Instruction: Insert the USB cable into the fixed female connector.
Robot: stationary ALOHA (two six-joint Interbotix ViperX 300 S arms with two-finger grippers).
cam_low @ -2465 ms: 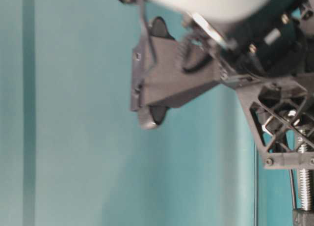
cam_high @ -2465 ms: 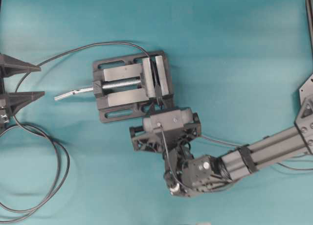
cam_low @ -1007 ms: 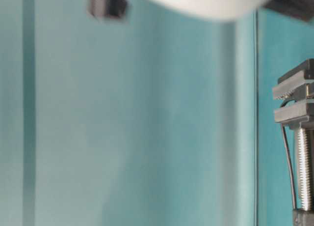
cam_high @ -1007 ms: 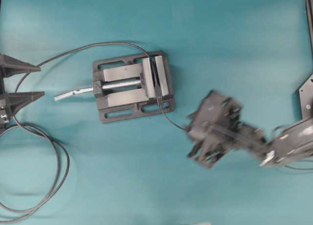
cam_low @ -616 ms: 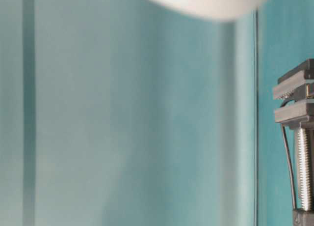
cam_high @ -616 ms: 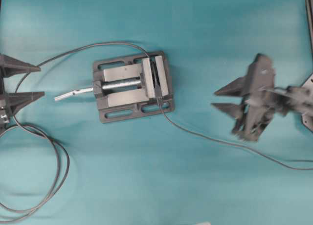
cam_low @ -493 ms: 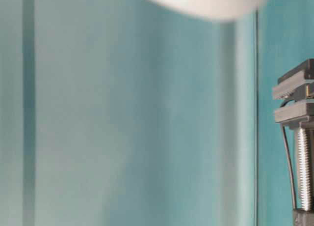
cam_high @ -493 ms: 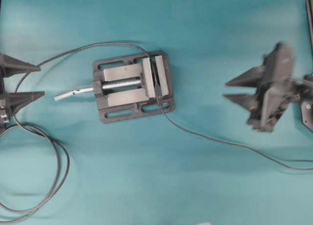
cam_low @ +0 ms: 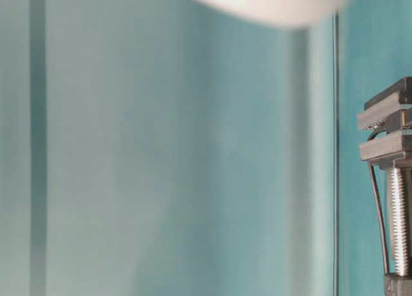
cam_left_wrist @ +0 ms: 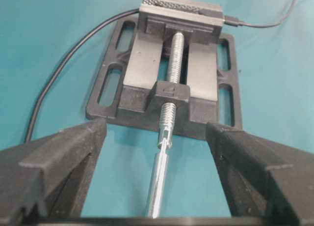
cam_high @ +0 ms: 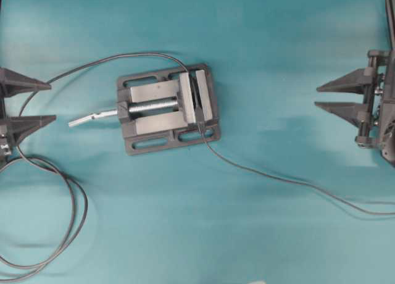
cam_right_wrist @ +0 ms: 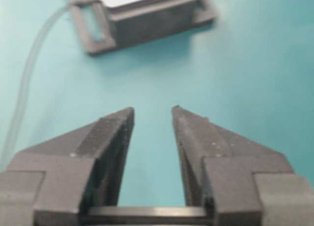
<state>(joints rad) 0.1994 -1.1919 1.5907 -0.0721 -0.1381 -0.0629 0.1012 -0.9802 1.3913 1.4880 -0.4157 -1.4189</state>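
USB cable (cam_high: pixel 278 178), the thin dark grey-black one, runs along the teal bench (cam_high: pixel 278 62) from the right edge of the overhead view, curving up-left to the black vise with grey jaws (cam_high: pixel 166 108). Its small dark plug end (cam_left_wrist: pixel 232 22) sits at the right corner of the vise's far jaw in the left wrist view, right against the jaw block. The fixed female connector (cam_high: pixel 199 105) is the small dark piece clamped between the jaws; only a sliver shows, so whether the plug is fully seated can't be told. The thicker black cable (cam_high: pixel 68 216) leaves the top of the vise, arcs left, and lies in long loops at lower left of the bench.

Right tool (cam_high: pixel 324 96): at the far right of the overhead view, well apart from the vise and from the plug, tips pointing left toward the vise. The thin cable passes below it without touching. Right wrist view shows its two fingers (cam_right_wrist: pixel 110 132) partly spread with bare bench between them, nothing gripped.

Left tool (cam_high: pixel 37 102): at the left edge, fingers spread wide, released, holding nothing. It faces the vise's silver screw handle (cam_high: pixel 92 117), which points at the gap between its fingers but stays clear of them. The thick cable passes just beside its tips.

Table-level view shows only the vise edge (cam_low: pixel 386 135) and its screw at far right; no tool visible there.
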